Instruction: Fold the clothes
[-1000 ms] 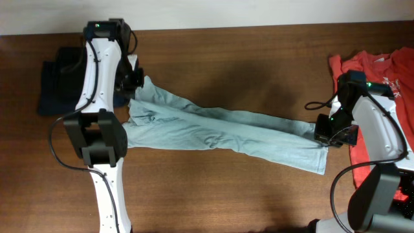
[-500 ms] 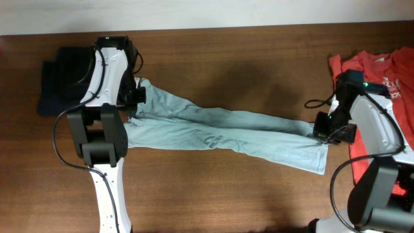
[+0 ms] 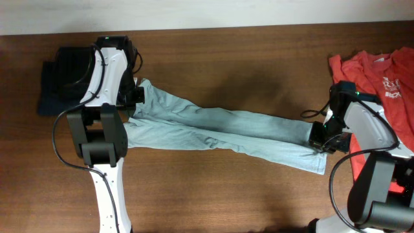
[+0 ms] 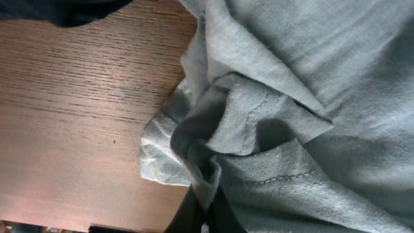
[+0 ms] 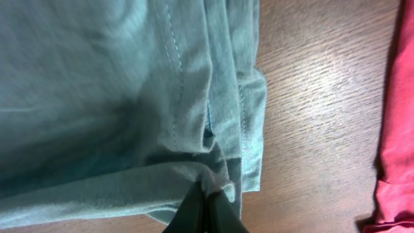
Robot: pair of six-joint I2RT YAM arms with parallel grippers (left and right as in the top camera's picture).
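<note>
1. Shirt (image 3: 220,129): pale blue-grey cloth, soft, matt, stitched hems.
2. Counter (image 3: 246,58): brown wood, fine grain, low sheen.
3. Red shirt (image 3: 372,65): matt cloth.
4. Dark garment (image 3: 55,90): matt cloth.
5. Left arm casing (image 3: 107,65): white plastic, smooth.

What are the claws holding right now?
Left claw: closed, pinching the light blue shirt at the shoulder end.
Right claw: closed, pinching the shirt's bottom hem.

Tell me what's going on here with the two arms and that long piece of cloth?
The two arms are holding a pale blue shirt laid lengthwise across the table. The left gripper pinches the shoulder end and the right gripper pinches the bottom hem. A lengthwise fold has already been made. A dark garment lies behind the left arm, and a red shirt waits on the right.
</note>
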